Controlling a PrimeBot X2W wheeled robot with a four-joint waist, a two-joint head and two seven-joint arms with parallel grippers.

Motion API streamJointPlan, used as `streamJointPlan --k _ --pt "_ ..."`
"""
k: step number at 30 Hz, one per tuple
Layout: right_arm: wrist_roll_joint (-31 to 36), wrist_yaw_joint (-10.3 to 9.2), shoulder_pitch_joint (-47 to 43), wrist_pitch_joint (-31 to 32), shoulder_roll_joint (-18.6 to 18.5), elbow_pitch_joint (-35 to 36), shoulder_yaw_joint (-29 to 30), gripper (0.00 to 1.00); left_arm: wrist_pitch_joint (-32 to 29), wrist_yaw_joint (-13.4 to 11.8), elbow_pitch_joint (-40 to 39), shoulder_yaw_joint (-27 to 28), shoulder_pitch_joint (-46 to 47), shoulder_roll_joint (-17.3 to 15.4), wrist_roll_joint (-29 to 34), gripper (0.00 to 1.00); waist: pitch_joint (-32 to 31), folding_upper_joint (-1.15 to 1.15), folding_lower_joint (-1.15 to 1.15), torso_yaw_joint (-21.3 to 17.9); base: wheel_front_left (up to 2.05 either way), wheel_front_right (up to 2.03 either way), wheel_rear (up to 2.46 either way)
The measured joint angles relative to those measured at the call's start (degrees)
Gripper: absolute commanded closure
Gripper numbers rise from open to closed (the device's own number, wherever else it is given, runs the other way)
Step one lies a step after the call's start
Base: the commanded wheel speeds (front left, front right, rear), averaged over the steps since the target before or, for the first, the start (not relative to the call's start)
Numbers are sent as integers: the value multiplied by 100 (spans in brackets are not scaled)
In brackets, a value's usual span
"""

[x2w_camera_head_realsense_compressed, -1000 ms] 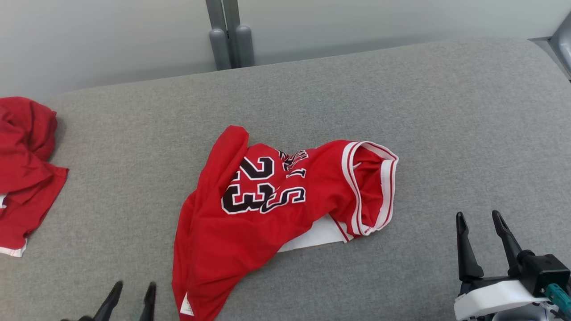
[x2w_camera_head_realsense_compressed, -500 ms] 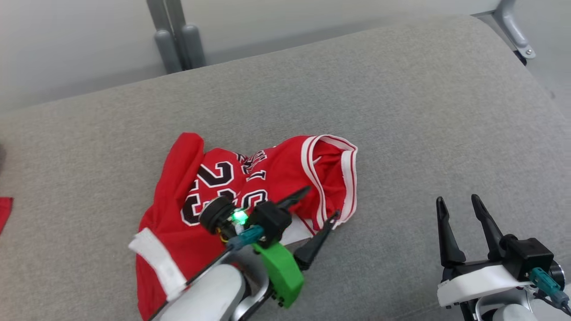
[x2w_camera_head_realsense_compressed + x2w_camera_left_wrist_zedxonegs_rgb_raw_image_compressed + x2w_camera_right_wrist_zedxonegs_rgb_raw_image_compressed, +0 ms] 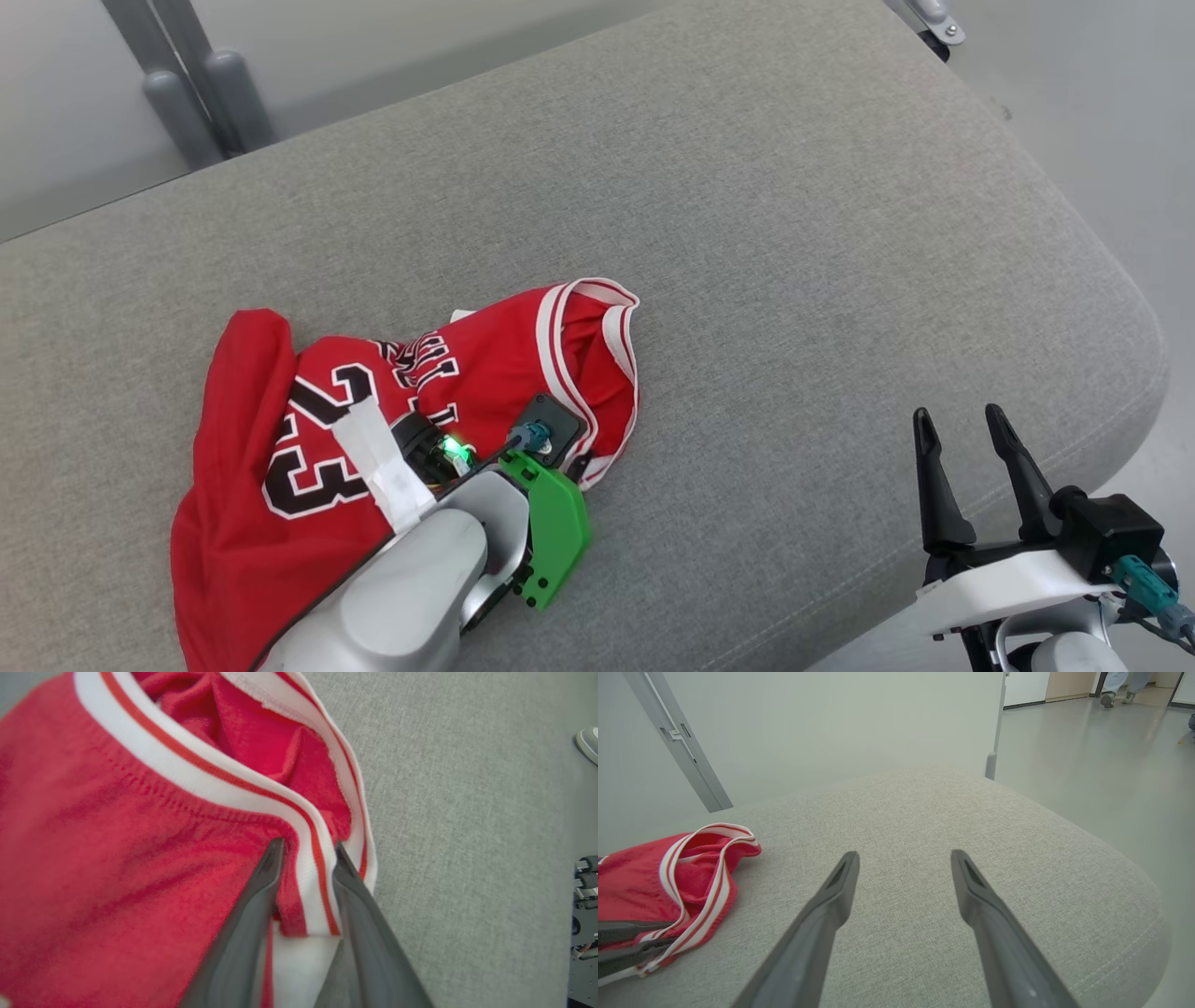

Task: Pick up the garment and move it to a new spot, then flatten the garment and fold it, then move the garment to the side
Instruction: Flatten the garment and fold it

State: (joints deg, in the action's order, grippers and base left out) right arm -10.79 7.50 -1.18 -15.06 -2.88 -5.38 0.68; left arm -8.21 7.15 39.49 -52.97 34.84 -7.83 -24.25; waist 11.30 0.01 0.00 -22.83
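The garment [image 3: 485, 355] is a red jersey with white trim and a black 23, lying crumpled on the grey cushion at lower left of the head view. My left arm [image 3: 551, 523] reaches over its near right corner. In the left wrist view my left gripper [image 3: 306, 847] is closing on the white-and-red trim band [image 3: 308, 877], one finger on each side of the bunched fabric. The garment [image 3: 654, 877] also shows at the left of the right wrist view. My right gripper [image 3: 959, 415] hovers open and empty near the cushion's right front corner, its tips [image 3: 904, 856] over bare fabric.
The grey cushion [image 3: 794, 233] ends in a rounded edge at the right, with pale floor beyond. Grey metal posts [image 3: 187, 93] stand behind it at the back left. A person's feet [image 3: 1115, 695] are far off across the floor.
The head camera has swung right, shifting the whole picture left. My left arm came in over the garment and its jaws narrowed onto the trimmed edge. The right gripper stays open.
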Motion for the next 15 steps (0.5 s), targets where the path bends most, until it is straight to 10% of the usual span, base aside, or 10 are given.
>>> streamJointPlan --k 9,15 --pt "-1 0 -19 0 -2 11 51 0 357 -16 -589 960 20 476 -1723 100 14 0 0 -89 0 0 0" --pt "-9 0 192 0 3 -7 -188 0 385 -766 -1006 1459 433 495 -3698 100 126 0 0 -196 0 0 0"
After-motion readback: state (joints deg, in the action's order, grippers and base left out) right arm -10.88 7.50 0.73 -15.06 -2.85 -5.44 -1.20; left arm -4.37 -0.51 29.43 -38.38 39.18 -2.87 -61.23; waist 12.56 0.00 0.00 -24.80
